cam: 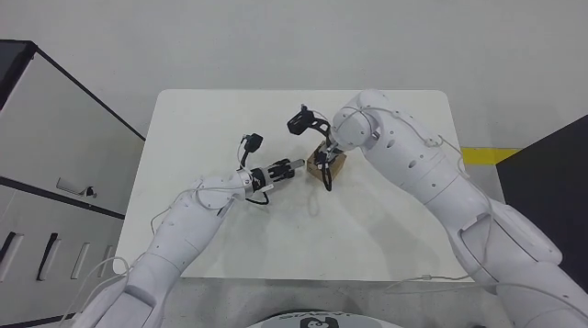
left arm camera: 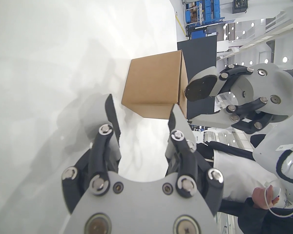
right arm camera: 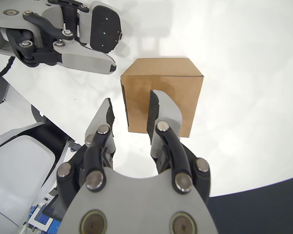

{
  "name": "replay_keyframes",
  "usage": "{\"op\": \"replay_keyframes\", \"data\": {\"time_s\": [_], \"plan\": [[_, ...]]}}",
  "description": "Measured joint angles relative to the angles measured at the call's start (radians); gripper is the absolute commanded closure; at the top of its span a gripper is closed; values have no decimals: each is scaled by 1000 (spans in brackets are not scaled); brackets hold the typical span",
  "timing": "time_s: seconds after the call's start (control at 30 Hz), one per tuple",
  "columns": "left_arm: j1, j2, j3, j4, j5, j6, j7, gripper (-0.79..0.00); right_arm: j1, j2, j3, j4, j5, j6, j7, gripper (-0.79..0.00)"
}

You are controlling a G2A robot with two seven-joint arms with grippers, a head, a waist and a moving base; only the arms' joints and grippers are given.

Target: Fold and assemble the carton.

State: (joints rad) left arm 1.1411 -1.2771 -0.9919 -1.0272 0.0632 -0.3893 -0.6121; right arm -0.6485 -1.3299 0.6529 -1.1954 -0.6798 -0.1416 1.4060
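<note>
**Carton on the bench, with both arms beside it.** The carton (cam: 329, 166), a small brown cardboard cube with its faces squared up, stands on the white bench (cam: 386, 236) near the middle of the surface. In the top view, the left end effector (cam: 292, 164) lies just beside the carton on the robot's left. The right end effector (cam: 322, 157) sits over the carton from the robot's right.

**Left wrist view.** The left end effector (left arm camera: 142, 103) is released, its two fingers spread wide, and the carton (left arm camera: 153, 81) sits just beyond the fingertips. One fingertip overlaps a corner of the carton, but contact cannot be told from this angle. The right end effector (left arm camera: 194, 104) has one dark pad (left arm camera: 201, 88) set against what appears to be the carton's upper face, near an edge.

**Right wrist view.** The right end effector (right arm camera: 131, 98) is likewise unclenched. One finger (right arm camera: 168, 113) lies across a broad face of the carton (right arm camera: 190, 98), and the other stands clear of the carton's edge, over the bench (right arm camera: 234, 49). A narrow dark gap runs along that edge, where a panel is not quite flush. The left end effector (right arm camera: 113, 52) is near a corner of the carton but apart from it, with a strip of bench between them.
</note>
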Motion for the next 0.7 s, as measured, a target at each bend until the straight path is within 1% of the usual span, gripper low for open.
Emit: {"op": "replay_keyframes", "data": {"time_s": [0.03, 0.2, 0.3, 0.4, 0.5, 0.6, 0.7], "plan": [[1, 0, 0, -2, 1, -1, 0, -785, -3, 3, 6, -7, -3, 3, -1, -785], [6, 1, -3, -15, 4, -9, 4, -785, -22, 16, 39, -42, -8, 16, -10, -785], [9, 3, -7, -23, 5, -19, 9, -785, -40, 30, 80, -67, -3, 24, -21, -785], [12, 5, -14, -32, 5, -29, 16, -785, -69, 52, 148, -89, 32, 18, -36, -785], [18, 7, -20, -44, 9, -35, 20, -785, -110, 79, 240, -113, 81, -3, -51, -785], [24, 9, -24, -60, 14, -40, 24, -785, -165, 107, 343, -147, 144, -35, -69, -785], [31, 11, -26, -80, 19, -50, 26, -785, -232, 132, 453, -179, 240, -82, -94, -785]]}}
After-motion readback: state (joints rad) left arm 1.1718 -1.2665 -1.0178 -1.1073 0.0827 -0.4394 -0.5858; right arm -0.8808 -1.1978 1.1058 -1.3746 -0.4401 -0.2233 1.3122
